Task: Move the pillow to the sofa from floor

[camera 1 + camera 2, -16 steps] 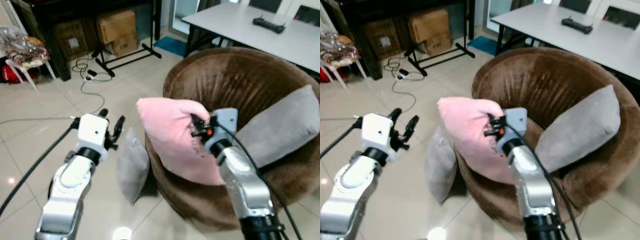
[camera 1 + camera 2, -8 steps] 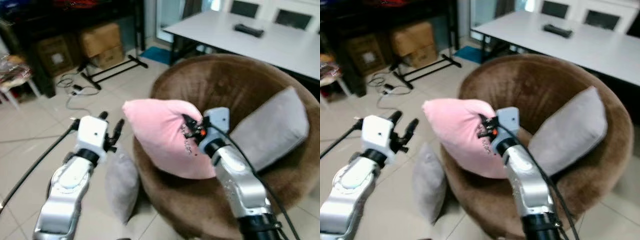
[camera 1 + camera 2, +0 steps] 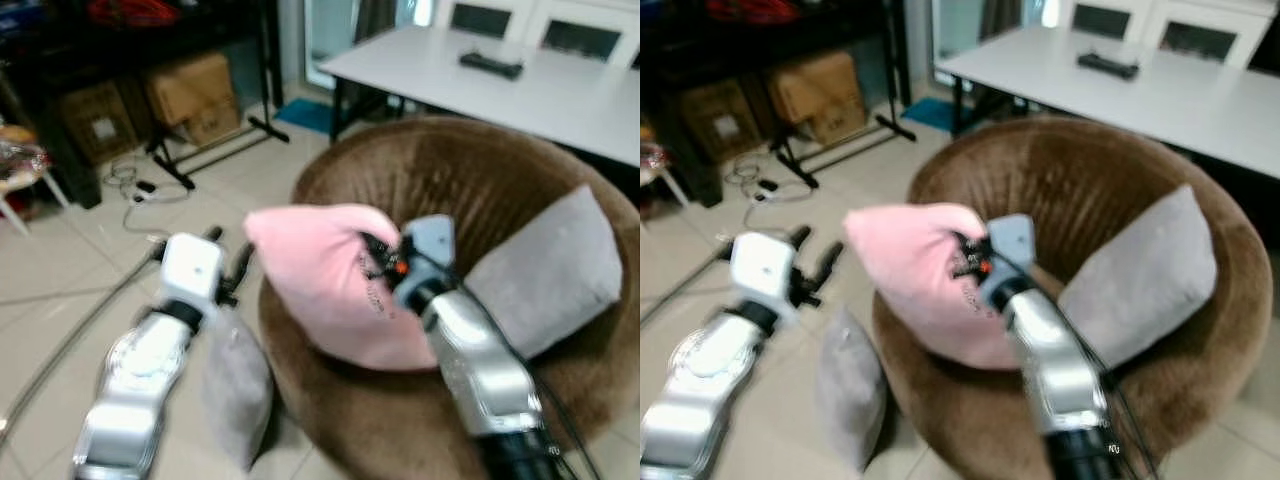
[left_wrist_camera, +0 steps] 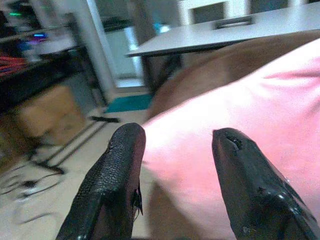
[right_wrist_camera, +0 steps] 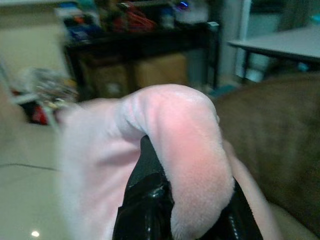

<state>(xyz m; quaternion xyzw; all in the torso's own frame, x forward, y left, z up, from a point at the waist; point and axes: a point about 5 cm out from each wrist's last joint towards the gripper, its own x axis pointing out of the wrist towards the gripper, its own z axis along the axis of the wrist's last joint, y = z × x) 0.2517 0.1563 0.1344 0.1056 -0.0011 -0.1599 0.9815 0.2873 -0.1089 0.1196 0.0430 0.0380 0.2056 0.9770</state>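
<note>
- Pink plush identifies the pillow (image 3: 325, 280): you see it held off the floor, over the front left edge of the round brown sofa (image 3: 450, 180), with its lower part overlapping the seat rim.
- Your right gripper (image 3: 375, 262) is pinched into the pillow's upper right side. In the right wrist view a fold of pink fabric (image 5: 190, 145) bulges between the two black fingers (image 5: 145, 200), so the fingers are closed on the pillow.
- Your left gripper (image 3: 228, 262) sits just beside the pillow's left edge, without contact. In the left wrist view both black fingers (image 4: 117, 175) stand spread apart with nothing between them, and the pink pillow lies beyond them.
- A grey cushion (image 3: 545, 270) leans against the sofa's inner right wall, just beside the right arm.
- A second grey cushion (image 3: 237, 385) stands on edge on the tiled floor (image 3: 60, 290), against the sofa's outer left side and below the left arm.
- A white table (image 3: 500, 85) stands behind the sofa, with a dark flat object (image 3: 490, 65) on its top.
- Cardboard boxes (image 3: 190, 95) sit to the far left under dark furniture, with a black stand base (image 3: 215, 150) and loose cables (image 3: 135, 185) on the tiles in front of them.
</note>
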